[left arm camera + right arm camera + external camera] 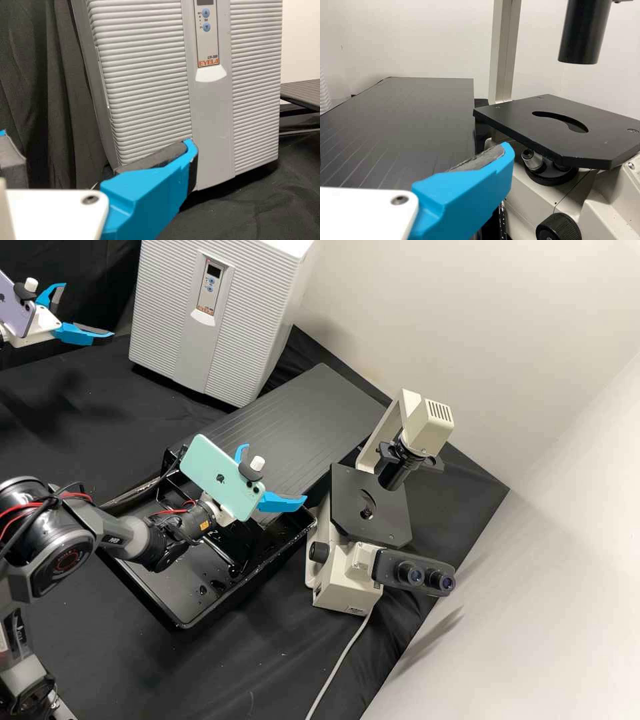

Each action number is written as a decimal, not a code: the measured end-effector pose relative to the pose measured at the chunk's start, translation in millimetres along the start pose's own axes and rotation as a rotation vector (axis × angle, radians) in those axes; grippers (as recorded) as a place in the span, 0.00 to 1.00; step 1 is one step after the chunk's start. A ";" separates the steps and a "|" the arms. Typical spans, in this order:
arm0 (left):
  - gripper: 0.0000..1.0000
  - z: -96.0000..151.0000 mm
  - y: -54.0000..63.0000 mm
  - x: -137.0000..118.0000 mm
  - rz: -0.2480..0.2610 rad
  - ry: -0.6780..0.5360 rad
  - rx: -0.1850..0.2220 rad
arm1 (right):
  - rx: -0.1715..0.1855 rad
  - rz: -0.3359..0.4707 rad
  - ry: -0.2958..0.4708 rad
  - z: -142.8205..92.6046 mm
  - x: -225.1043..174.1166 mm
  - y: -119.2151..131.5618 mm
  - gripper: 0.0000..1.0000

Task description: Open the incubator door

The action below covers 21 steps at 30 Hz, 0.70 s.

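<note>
My left gripper [89,311] is released, its fingers spread around nothing, and the incubator [257,327] stands ahead of its tips, apart from them, with the door [150,75] looking shut. The job, as I judge it, is at its very start: I need a hold on that door, and this is where I could come unstuck. I can't make out a proper handle, only a thin seam [103,90] down one side and a pale lip [210,75] under the controls, and I can't tell which of them gives. If I come in square to the ribbed front, my fingers will probably skate over it, or push the whole cabinet back across the black cloth [133,673] instead of freeing the door. Coming in too high, I might press a button [206,27] and upset the settings. Should the door free suddenly, it could swing into my own wrist, or perhaps catch the dark slab [300,413] near the cabinet's foot. My right gripper [276,473] is spread and empty too, over the black tray [180,625], with the microscope [347,577] just past its tips; a careless forward move there could knock the stage [520,120], so I'd best leave that arm be.
</note>
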 end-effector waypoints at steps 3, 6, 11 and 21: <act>1.00 0.0 0.0 0.0 0.000 0.000 0.000 | 0.000 0.000 0.000 0.0 0.0 0.0 1.00; 1.00 0.0 0.0 0.0 0.000 0.000 0.000 | 0.000 0.000 0.000 0.0 0.0 0.0 1.00; 1.00 0.6 -0.1 0.0 -0.001 -0.007 0.005 | 0.000 0.000 0.000 0.0 0.0 0.0 1.00; 1.00 -9.7 9.1 20.4 0.022 -0.087 0.024 | 0.000 0.000 0.000 0.0 0.0 0.0 1.00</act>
